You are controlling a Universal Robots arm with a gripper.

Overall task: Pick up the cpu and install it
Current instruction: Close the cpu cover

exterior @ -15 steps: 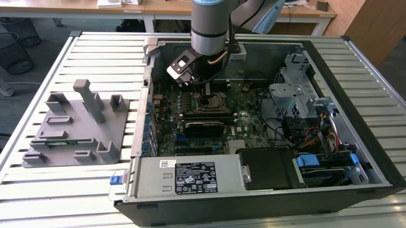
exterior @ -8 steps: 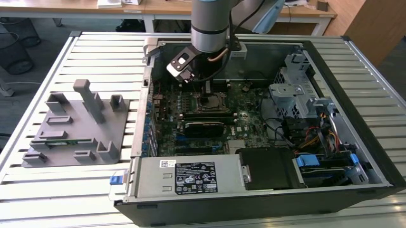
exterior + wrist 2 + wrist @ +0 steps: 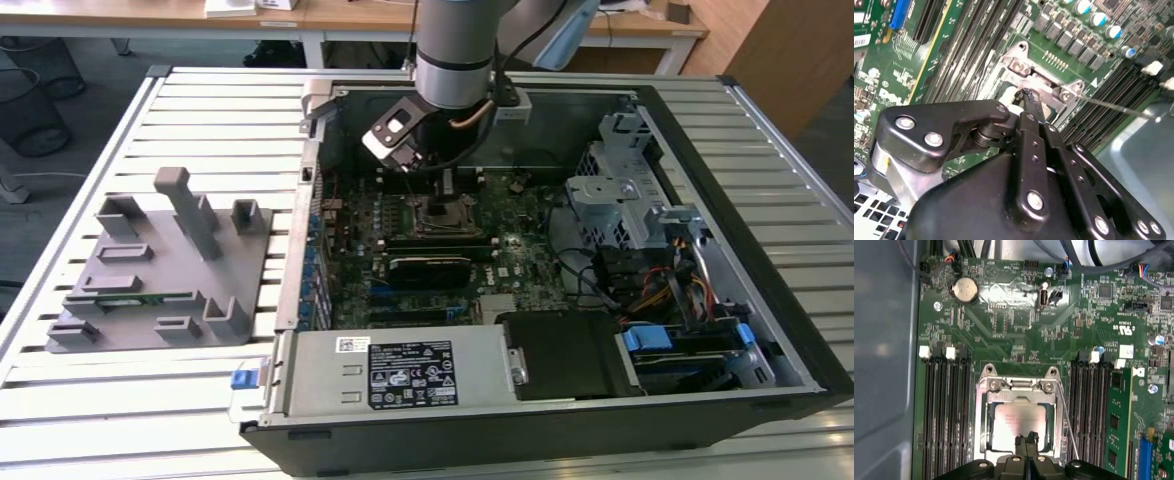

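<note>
Slatted bench (image 3: 80,400) carries an open computer case (image 3: 534,440). Inside, the cpu (image 3: 1020,426) lies flat in the motherboard's socket frame (image 3: 983,410). The pincer (image 3: 1026,438) is closed on nothing, tips at the chip's edge. Installing seems to be the step in hand, and it calls for gentle, square seating.

We see the whole computer case (image 3: 534,440) in the exterior view, from high up and well back, looking down at a slant towards the socket (image 3: 467,222). The first wrist view hangs close above the socket (image 3: 985,410), facing straight down on the board (image 3: 1004,325). The second wrist view sits closer still, slanting past the gripper (image 3: 1026,97) at the socket (image 3: 1019,65). All three views share the socket.
</note>
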